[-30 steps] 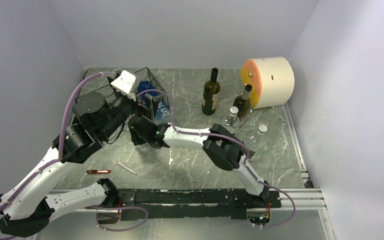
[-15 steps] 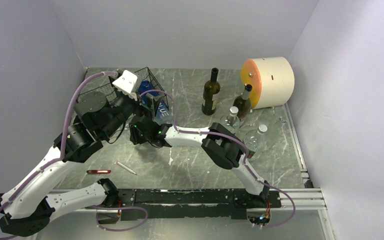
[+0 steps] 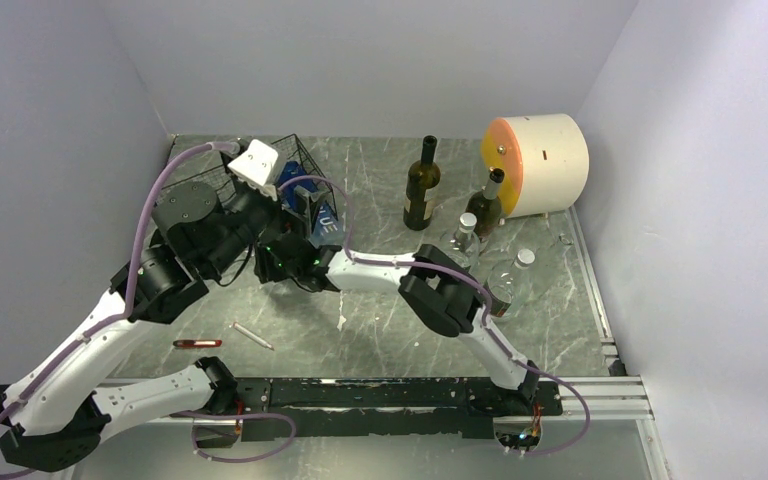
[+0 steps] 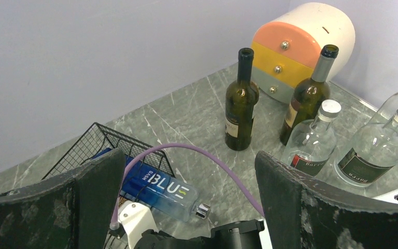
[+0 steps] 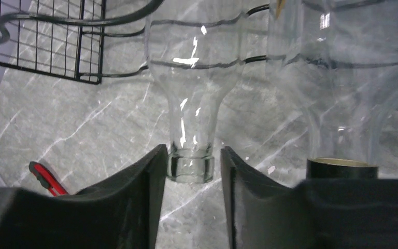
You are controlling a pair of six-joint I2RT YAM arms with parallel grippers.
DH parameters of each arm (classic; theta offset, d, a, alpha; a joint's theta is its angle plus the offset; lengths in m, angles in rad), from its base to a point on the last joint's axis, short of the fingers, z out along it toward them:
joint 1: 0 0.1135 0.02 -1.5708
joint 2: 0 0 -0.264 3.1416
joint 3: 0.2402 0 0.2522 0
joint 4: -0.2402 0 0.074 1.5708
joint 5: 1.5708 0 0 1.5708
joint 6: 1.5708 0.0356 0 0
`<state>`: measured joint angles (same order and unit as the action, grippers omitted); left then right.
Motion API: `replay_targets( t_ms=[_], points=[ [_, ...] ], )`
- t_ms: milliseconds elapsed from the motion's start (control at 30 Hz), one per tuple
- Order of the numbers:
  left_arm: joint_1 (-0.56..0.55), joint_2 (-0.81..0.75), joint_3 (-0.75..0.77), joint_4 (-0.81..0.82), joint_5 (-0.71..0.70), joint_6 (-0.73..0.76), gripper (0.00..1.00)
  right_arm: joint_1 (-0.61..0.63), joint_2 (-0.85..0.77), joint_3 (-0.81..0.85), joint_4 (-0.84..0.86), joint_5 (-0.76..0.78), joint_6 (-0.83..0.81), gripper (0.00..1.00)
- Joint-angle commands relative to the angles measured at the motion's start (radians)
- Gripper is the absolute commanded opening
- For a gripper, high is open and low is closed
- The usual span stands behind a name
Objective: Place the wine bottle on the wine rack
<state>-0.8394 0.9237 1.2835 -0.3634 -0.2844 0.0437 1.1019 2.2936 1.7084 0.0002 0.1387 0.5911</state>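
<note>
Found wine rack (image 4: 97, 141) at back left of table (image 3: 380, 325), bottle (image 4: 155, 188) lying in it; upright bottle (image 3: 421, 185) to its right, drawer unit (image 3: 545, 160) at back right.

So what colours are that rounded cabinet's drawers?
Orange, yellow and pale grey drawers, top to bottom; clearest in left wrist view.

left tool (image 4: 189, 155) spread wide, right tool (image 5: 190, 155) partly open.

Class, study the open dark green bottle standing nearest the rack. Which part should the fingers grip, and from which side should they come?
Probably the neck of the dark green bottle, approached level from the wine rack side: it stands upright, its neck is slim, and other bottles stand on its far side.
</note>
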Motion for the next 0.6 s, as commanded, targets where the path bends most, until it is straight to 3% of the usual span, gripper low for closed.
replay_targets(
  t_ms=[0, 133, 233, 367, 567],
  points=[
    [-0.003, 0.011, 0.016, 0.014, -0.015, -0.014, 0.99, -0.023, 0.001, 0.033, 0.009, 0.037, 0.022, 0.52],
    [-0.003, 0.031, 0.031, 0.004, -0.059, -0.039, 0.99, -0.033, -0.051, 0.006, 0.033, 0.037, 0.023, 0.72],
    [-0.002, 0.065, 0.06, -0.022, -0.138, -0.067, 0.99, -0.042, -0.12, -0.066, 0.086, 0.026, 0.021, 0.81],
    [0.052, 0.12, 0.104, -0.057, -0.147, -0.136, 0.99, -0.052, -0.24, -0.183, 0.157, 0.001, 0.022, 0.85],
    [0.332, 0.178, 0.116, -0.093, 0.07, -0.254, 0.99, -0.055, -0.429, -0.388, 0.25, -0.01, 0.032, 0.84]
  ],
)
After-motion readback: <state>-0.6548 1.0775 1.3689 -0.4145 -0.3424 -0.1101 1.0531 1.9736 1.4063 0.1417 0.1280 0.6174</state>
